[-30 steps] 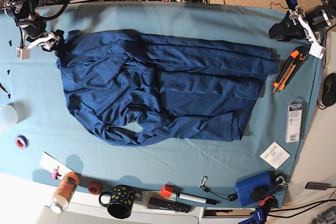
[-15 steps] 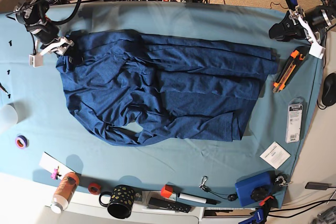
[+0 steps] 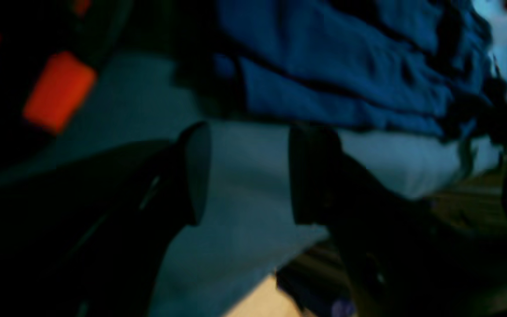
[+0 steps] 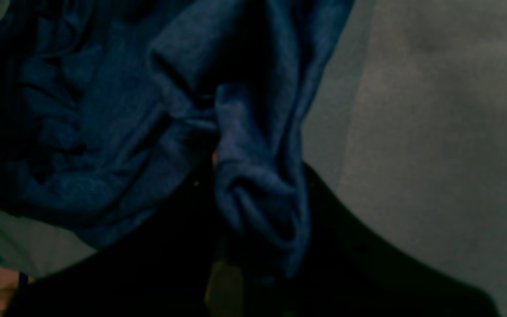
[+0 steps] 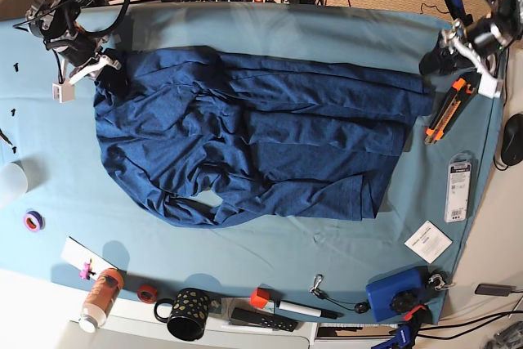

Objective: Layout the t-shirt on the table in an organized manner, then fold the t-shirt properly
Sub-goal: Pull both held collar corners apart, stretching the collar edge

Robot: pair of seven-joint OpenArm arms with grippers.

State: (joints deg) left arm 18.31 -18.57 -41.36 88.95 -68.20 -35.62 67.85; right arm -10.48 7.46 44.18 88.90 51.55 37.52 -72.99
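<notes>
The dark navy t-shirt [image 5: 253, 140] lies crumpled and spread across the middle of the table [image 5: 270, 247]. In the base view my right gripper [image 5: 105, 75] sits at the shirt's far-left corner. The right wrist view shows that gripper [image 4: 258, 189] shut on a bunched fold of the t-shirt [image 4: 104, 110]. At the table's far-right corner, just past the shirt's right end, hangs my left gripper [image 5: 431, 60]. It is open [image 3: 247, 171] with only teal cloth between its fingers [image 3: 196, 171]. The t-shirt [image 3: 346, 61] lies just beyond them.
An orange utility knife [image 5: 447, 108], a packaged item [image 5: 458, 190] and a white card [image 5: 427, 241] lie along the right edge. The front edge holds a blue box [image 5: 394, 293], a pen [image 5: 298, 309], a mug [image 5: 188, 314] and a bottle [image 5: 100, 297]. A tape roll [image 5: 33, 220] lies at the left.
My right gripper has moved right and down onto the shirt's far-left corner and shut on the fabric. My left arm has dipped a little and turned slightly at the right corner.
</notes>
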